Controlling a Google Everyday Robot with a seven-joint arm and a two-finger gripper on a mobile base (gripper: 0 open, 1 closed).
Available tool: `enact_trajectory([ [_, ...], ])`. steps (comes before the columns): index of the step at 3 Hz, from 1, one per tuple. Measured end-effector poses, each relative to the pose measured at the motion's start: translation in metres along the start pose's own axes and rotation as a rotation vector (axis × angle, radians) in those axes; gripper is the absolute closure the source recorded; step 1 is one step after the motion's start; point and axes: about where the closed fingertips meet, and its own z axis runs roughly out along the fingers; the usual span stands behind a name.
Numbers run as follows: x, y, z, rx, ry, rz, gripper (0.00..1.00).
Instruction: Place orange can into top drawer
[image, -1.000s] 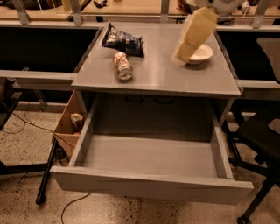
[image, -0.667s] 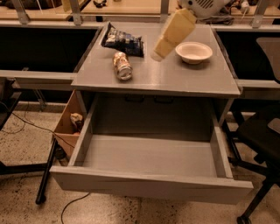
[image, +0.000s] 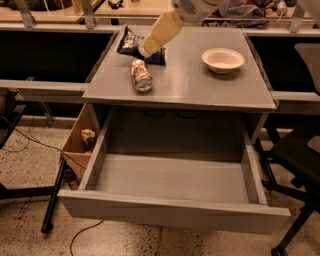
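Observation:
The orange can (image: 141, 75) lies on its side on the grey tabletop (image: 200, 85), left of centre, one silvery end toward the front. The top drawer (image: 172, 210) is pulled fully out below the table and holds nothing. My gripper (image: 145, 50) hangs at the end of a cream-coloured arm that reaches down from the top of the view. It is above the table, just behind the can and in front of the dark blue snack bag (image: 131, 41). It is apart from the can.
A white bowl (image: 223, 59) sits on the right of the tabletop. A brown cardboard box (image: 82, 142) stands on the floor left of the drawer. A black chair (image: 300, 150) is at the right. Cables lie on the floor at the left.
My arm has swung left across the table, from above the white bowl to just behind the orange can. The can and drawer have not moved.

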Motion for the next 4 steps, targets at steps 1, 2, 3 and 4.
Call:
enact_trajectory([
  [1, -0.016, -0.015, 0.032, 0.039, 0.015, 0.011, 0.0],
  [2, -0.032, -0.034, 0.062, 0.063, 0.025, 0.019, 0.0],
  [3, -0.032, -0.034, 0.062, 0.063, 0.025, 0.019, 0.0],
  [4, -0.038, -0.028, 0.073, 0.057, 0.033, 0.046, 0.0],
])
